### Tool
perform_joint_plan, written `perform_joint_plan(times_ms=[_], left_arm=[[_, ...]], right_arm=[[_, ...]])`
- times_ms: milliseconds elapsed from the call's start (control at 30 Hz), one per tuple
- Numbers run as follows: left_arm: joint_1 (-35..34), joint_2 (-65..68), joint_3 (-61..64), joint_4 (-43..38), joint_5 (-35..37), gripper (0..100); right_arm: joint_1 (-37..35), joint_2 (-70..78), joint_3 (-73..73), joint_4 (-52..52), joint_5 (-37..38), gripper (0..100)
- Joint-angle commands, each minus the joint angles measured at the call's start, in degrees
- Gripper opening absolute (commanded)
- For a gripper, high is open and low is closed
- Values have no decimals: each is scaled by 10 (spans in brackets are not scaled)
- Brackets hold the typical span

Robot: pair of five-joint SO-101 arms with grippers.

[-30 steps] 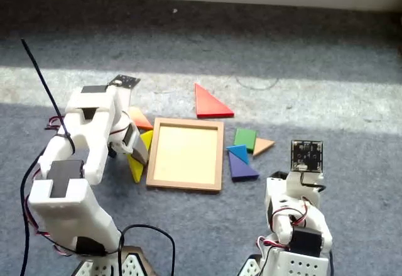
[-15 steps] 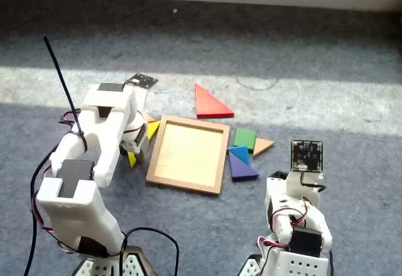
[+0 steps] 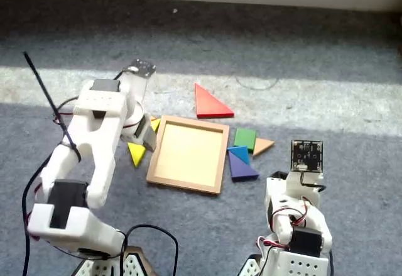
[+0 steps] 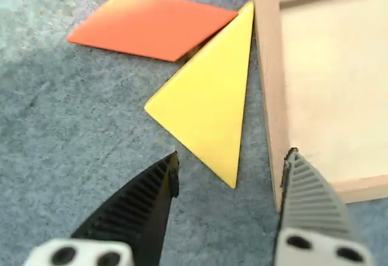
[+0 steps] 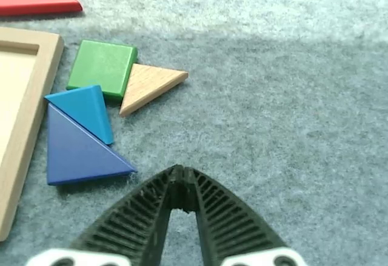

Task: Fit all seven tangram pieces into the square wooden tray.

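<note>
The square wooden tray [image 3: 188,153] lies flat on the grey carpeted counter [image 3: 314,87], roughly midway between the two arms. All seven pieces lie outside it on the carpet.

The left gripper [image 4: 232,157] hangs just off the tray's left rim with its jaws spread wide and nothing in them. In the left wrist view the black finger is over the carpet and the grey finger over the tray's rim. The narrow tip of the yellow triangle [image 4: 206,111] lies between them. That triangle lies flat beside the tray, one corner touching the tray's outer corner and its long edge slanting away from the rim. The orange parallelogram [image 4: 151,23] lies just beyond it, touching or nearly touching its edge.

The right gripper [image 5: 182,178] sits low over bare carpet near its own base, its jaws clenched together with nothing between them.

Off the tray's right rim lies a tight cluster. The green square [image 5: 102,66] is close to the rim, with the pale wooden triangle [image 5: 148,84] against its side. The small light blue triangle [image 5: 85,111] lies below the square and along the larger dark blue triangle [image 5: 79,154]. The red triangle [image 3: 210,103] lies apart, beyond the tray's far edge.
</note>
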Motion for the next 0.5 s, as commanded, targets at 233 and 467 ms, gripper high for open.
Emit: perform_joint_plan(times_ms=[233, 467], left_arm=[[-42, -44, -8, -34, 0, 295], [-45, 95, -81, -38, -1, 295]], right_arm=[[4, -7, -2, -13, -3, 24], [4, -7, -2, -13, -3, 24]])
